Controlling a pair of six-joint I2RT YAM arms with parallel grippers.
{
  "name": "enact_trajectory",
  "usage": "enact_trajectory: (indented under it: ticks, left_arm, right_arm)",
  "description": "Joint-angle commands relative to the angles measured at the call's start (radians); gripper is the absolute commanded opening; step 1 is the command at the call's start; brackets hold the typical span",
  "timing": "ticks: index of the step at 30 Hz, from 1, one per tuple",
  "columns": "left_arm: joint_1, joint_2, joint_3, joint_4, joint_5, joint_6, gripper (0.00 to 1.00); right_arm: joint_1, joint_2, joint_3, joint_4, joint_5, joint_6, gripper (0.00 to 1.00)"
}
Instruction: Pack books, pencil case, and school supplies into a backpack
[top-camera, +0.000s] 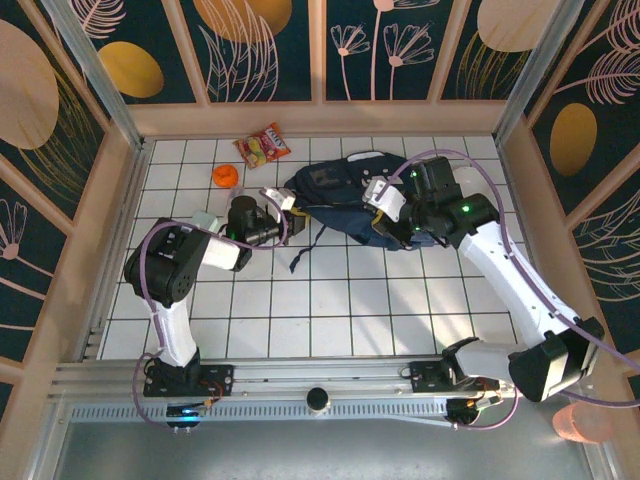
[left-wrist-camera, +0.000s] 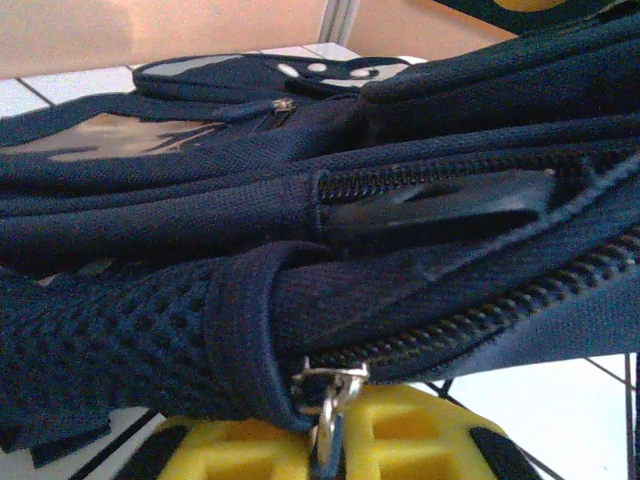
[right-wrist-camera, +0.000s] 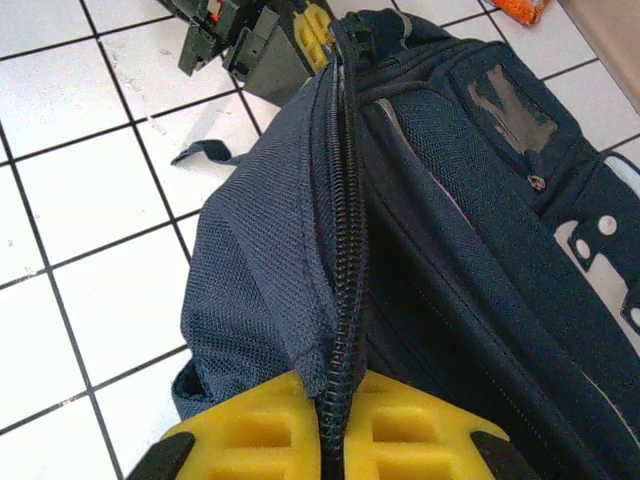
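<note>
Backpack (top-camera: 345, 195) lies on its side on the tiled worktop (top-camera: 330, 300), toward 12 o'clock from centre. One claw is at the left end, the other near the middle of the near side.

Contents: can't tell. No view looks inside. The main zip (right-wrist-camera: 345, 200) looks shut along the stretch the right wrist cam sees. The left wrist cam shows a dark gap behind a second zip line (left-wrist-camera: 430, 180), but nothing is readable in it.

Left claw (top-camera: 290, 203) is at the backpack's 9 o'clock end. It is closed, with the zip pull (left-wrist-camera: 325, 395) running down between its yellow pads (left-wrist-camera: 410, 430).

Right claw (top-camera: 378, 195) is at the 6 o'clock side. It is clamped shut on the zip seam, with fabric and teeth pinched between its pads (right-wrist-camera: 250, 430).

Top cam extras:
- Snack packet (top-camera: 262, 147) at 10 o'clock of the backpack, clear of it.
- Orange ball (top-camera: 225, 175) at 9 o'clock, left of the left claw.
- Small pale piece (top-camera: 205, 220) beside the left arm, too small to identify.
- Dark strap (top-camera: 305, 250) trailing off the backpack toward 7 o'clock.

Right wrist cam extras:
- Looks along the zip to the left claw (right-wrist-camera: 318, 28) at 12 o'clock of frame.
- Grey patch on the front pocket (right-wrist-camera: 510, 105) at 2 o'clock.
- Corner of the snack packet (right-wrist-camera: 520, 8) at the top edge.

Left wrist cam extra: mesh strap padding (left-wrist-camera: 110, 330) at 8 o'clock of frame, right against the zip pull.
</note>
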Motion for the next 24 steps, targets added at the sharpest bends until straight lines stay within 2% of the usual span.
enact_trajectory:
  ticks: [1, 9, 16, 24]
  left_arm:
    - [-0.004, -0.012, 0.024, 0.006, 0.075, 0.015, 0.01]
    - [-0.009, -0.113, 0.035, -0.224, 0.246, 0.091, 0.00]
    - [-0.018, -0.204, 0.070, -0.479, 0.270, 0.194, 0.00]
    - [-0.086, -0.238, 0.200, -0.908, 0.305, 0.425, 0.00]
  right_arm:
    - [-0.010, -0.045, -0.012, 0.129, 0.043, 0.058, 0.00]
    - [0.010, -0.047, -0.135, 0.311, 0.123, 0.159, 0.00]
    - [0.051, -0.037, -0.255, 0.444, 0.142, 0.219, 0.00]
    - [0.103, 0.002, -0.334, 0.656, 0.211, 0.373, 0.00]
